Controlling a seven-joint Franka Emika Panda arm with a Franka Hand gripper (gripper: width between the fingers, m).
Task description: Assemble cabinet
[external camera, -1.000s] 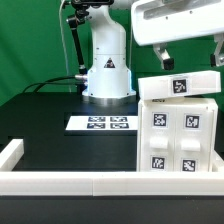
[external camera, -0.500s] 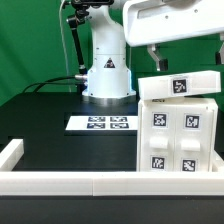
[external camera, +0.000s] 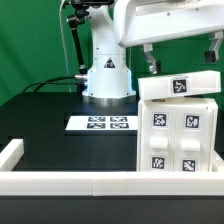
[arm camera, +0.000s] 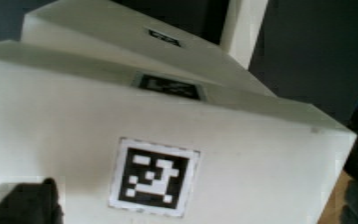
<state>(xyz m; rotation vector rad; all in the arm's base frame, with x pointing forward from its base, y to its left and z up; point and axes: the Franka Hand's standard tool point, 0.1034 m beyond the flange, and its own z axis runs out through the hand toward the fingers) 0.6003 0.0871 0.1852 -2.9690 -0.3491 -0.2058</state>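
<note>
HAND [external camera: 181, 60]: spread, empty, upper right | CABINET [external camera: 178, 128]: lower right, standing on counter [external camera: 60, 145], long axis vertical | RELATION: cabinet directly beneath hand; descent would likely straddle its top panel [external camera: 180, 88].

The cabinet [external camera: 178, 140] is a large white box body standing upright on the table [external camera: 60, 140], at about 4 o'clock in the exterior view. Its near face carries four square black-and-white tags [external camera: 158, 120], two above two. A flat white block [external camera: 160, 90] bearing one tag lies slightly tilted across the body's top, at its 12 o'clock. In the wrist view, tagged white faces fill most of the picture.
</note>
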